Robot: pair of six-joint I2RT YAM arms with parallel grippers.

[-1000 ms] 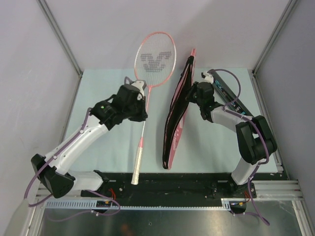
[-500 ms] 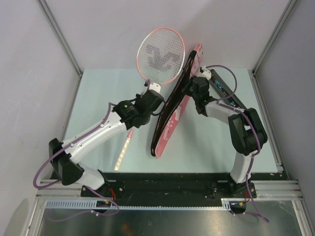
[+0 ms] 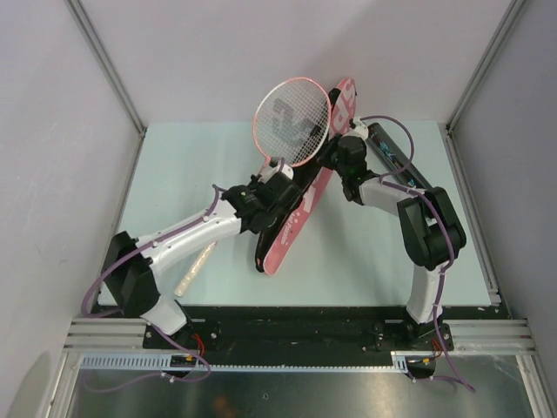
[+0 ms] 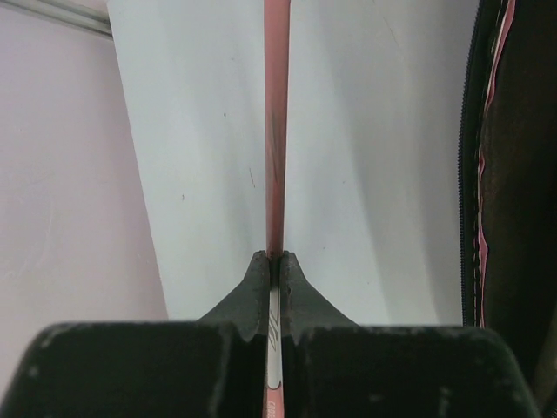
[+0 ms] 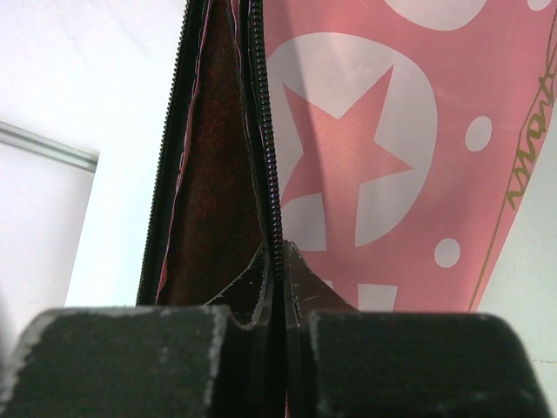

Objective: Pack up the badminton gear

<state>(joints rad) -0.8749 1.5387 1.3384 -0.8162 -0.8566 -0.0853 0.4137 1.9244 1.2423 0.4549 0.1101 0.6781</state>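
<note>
The racket (image 3: 293,122) slants across the middle of the table (image 3: 174,174). Its strung head is up at the far edge against the back wall, and its pale handle (image 3: 196,270) shows low at the near left, under the left forearm. Whether the handle touches the table cannot be told. The head overlaps the top end of the pink racket cover (image 3: 291,222), which runs diagonally from the far edge down toward the near middle.

The left gripper (image 3: 277,178) is pressed tight on the racket's thin shaft (image 4: 275,131) – in the wrist view the two fingers (image 4: 252,287) meet around it, with the cover's dark opening at the right. The left arm stretches from its base at the near left in a long low diagonal up to the centre.

The right gripper (image 3: 335,157) pinches the cover's zipper edge (image 5: 271,174) – pink star-printed fabric (image 5: 365,148) on one side, dark lining on the other. The right arm rises from its near-right base, bends at the elbow and reaches up-left. Behind its forearm the black tube (image 3: 396,161) lies along the table's right side.
</note>
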